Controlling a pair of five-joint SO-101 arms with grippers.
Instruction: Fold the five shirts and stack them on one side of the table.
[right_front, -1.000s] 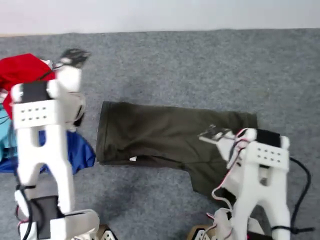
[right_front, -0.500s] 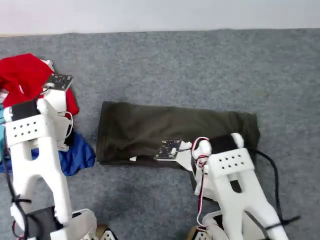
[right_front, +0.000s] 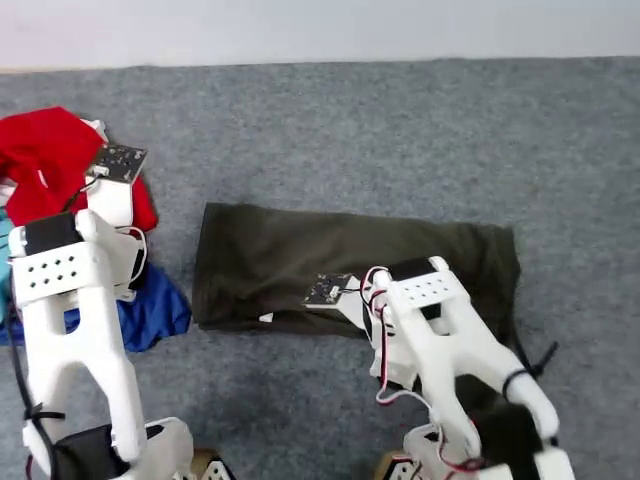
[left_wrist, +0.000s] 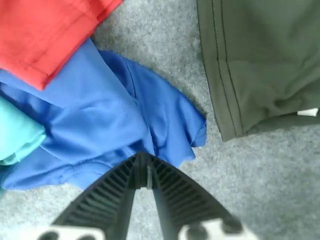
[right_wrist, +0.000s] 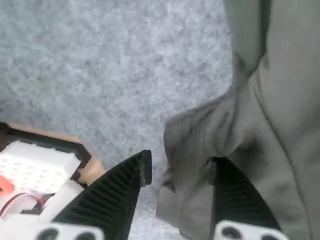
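a: how does the right tool (right_wrist: 177, 175) stand?
b: jaws apart, astride a loose flap at the near edge of the olive shirt (right_wrist: 270, 115). cloth lies between them, not clamped.
a: and the shirt itself?
b: flat on the grey surface (right_front: 400, 130), long axis running across from one arm's side to the other. the flap sits toward its right end.
a: the left tool (left_wrist: 143, 162)?
b: jaws together, nothing visibly in them, over the blue shirt (left_wrist: 100, 115) just off the olive shirt's left short end. the red shirt (left_wrist: 45, 30) and teal shirt (left_wrist: 15, 132) lie beside it.
a: whose move, then?
b: the right arm's, i'd judge. it is nearer, and the flap would fold away from it, onto the olive shirt.
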